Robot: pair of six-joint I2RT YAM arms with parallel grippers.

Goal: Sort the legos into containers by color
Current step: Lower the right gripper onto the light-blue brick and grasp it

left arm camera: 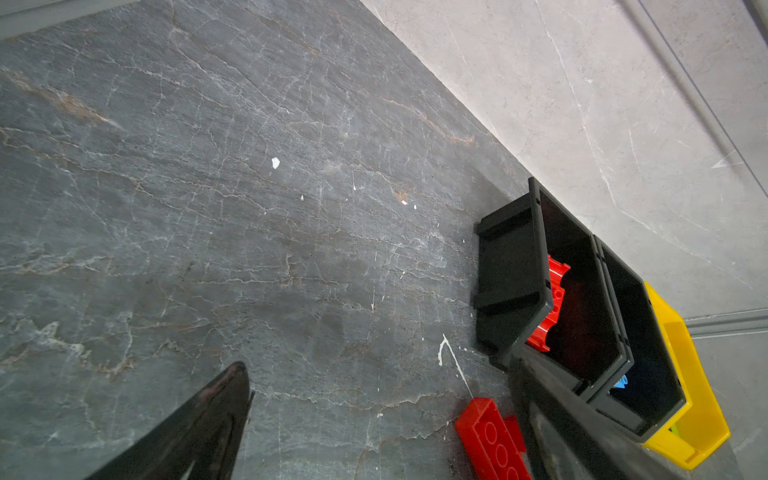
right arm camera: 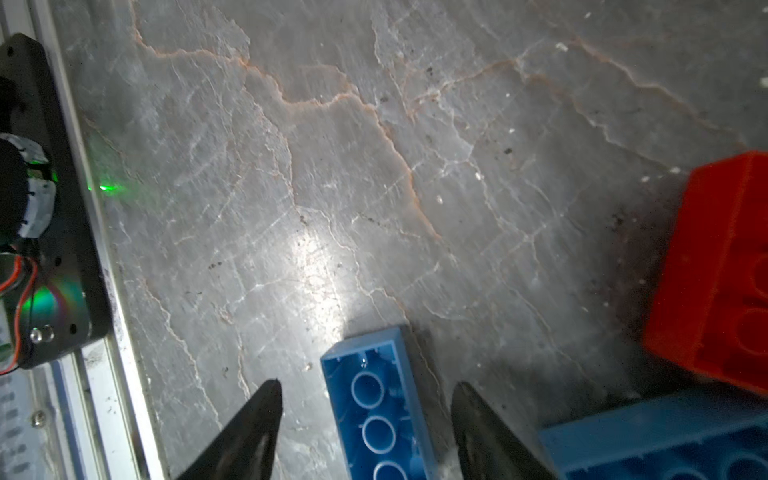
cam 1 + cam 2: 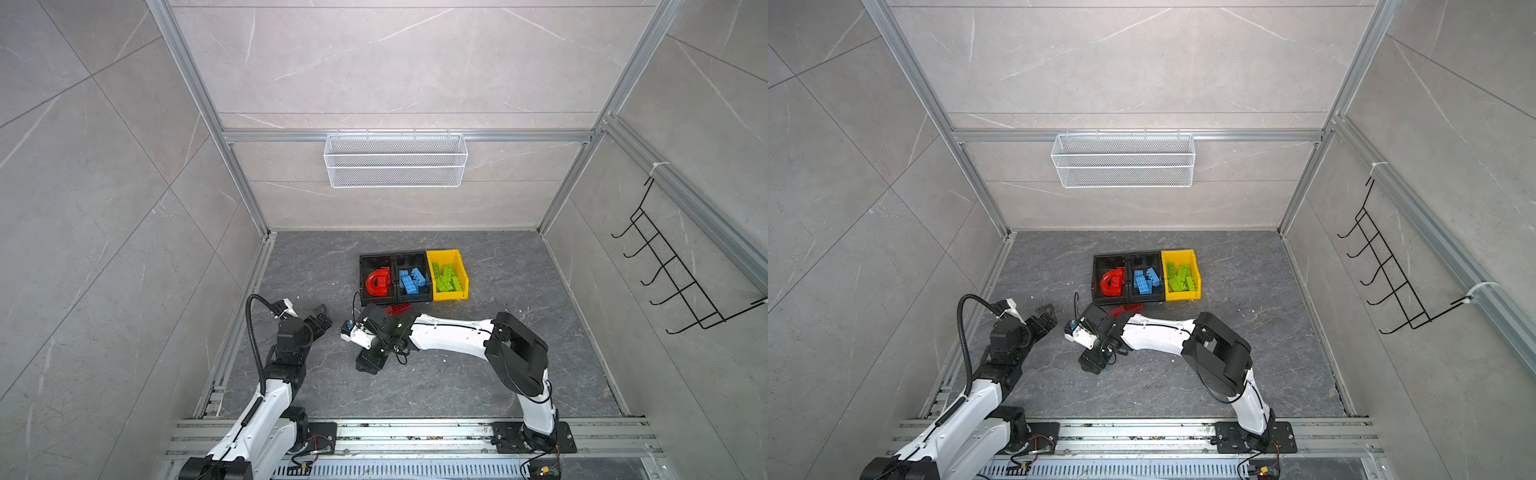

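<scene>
Three containers stand in a row in both top views: a black bin with red legos and a red arch, a black bin with blue legos, and a yellow bin with green legos. A red lego lies on the floor in front of the black bins. My right gripper is open and points down, astride an upside-down blue lego with a gap on each side. Beside it lie another blue lego and a red one. My left gripper is open and empty, to the left.
A white mesh basket hangs on the back wall and a black hook rack on the right wall. Aluminium rails border the dark stone floor. The left wrist view shows the black bin and the loose red lego.
</scene>
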